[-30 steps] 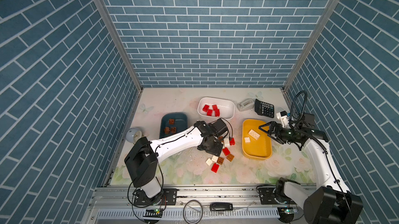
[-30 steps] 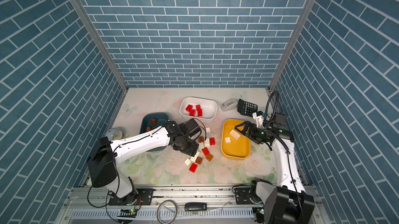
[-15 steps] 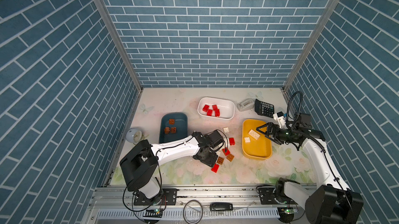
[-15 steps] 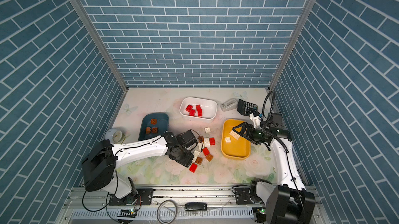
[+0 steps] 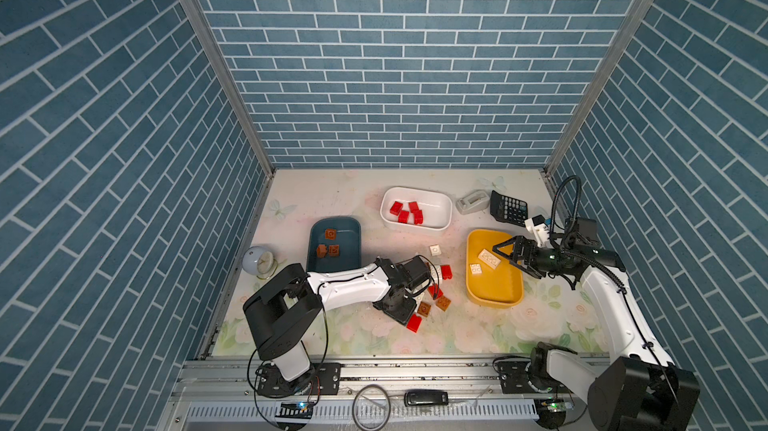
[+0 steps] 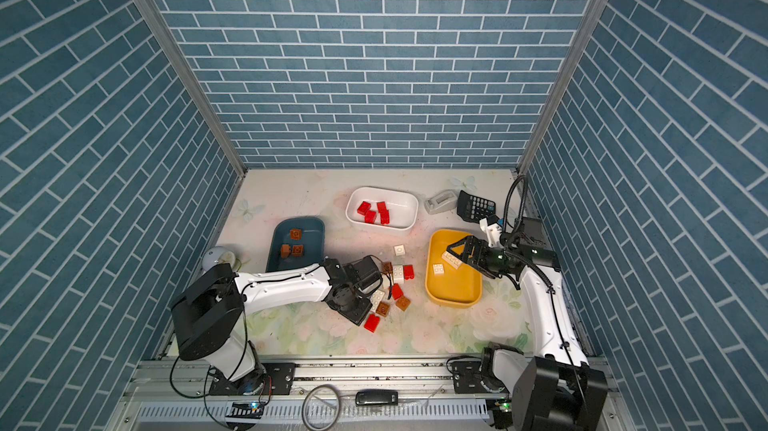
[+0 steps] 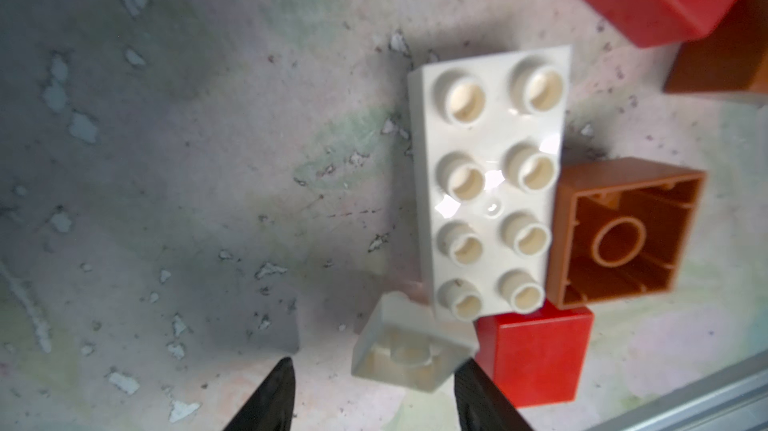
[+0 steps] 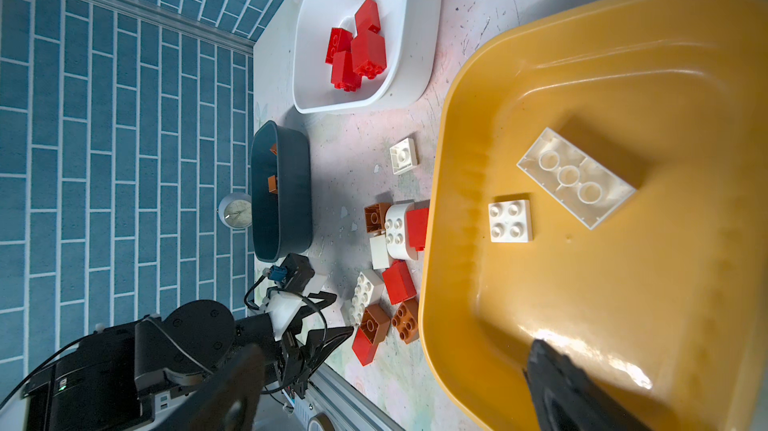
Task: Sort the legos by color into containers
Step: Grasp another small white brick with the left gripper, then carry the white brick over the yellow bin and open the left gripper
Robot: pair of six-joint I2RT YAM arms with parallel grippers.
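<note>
The left gripper (image 7: 380, 397), nearer the front rail (image 5: 415, 366) than a second ago, jaws narrower but still apart, straddles a tilted cream brick (image 7: 409, 346): bare mat (image 7: 166, 200) on one side, a long white brick (image 7: 490, 175), a brown brick (image 7: 623, 233) and a red brick (image 7: 536, 358) crowding the other. The loose legos (image 5: 436, 272) lie between the teal tub (image 5: 351, 256) and the yellow tub (image 5: 494, 292), over which the right gripper (image 5: 513, 260) hangs unmoved, spread wide, empty (reds (image 5: 405, 213) sit in the white tub (image 5: 436, 200)).
</note>
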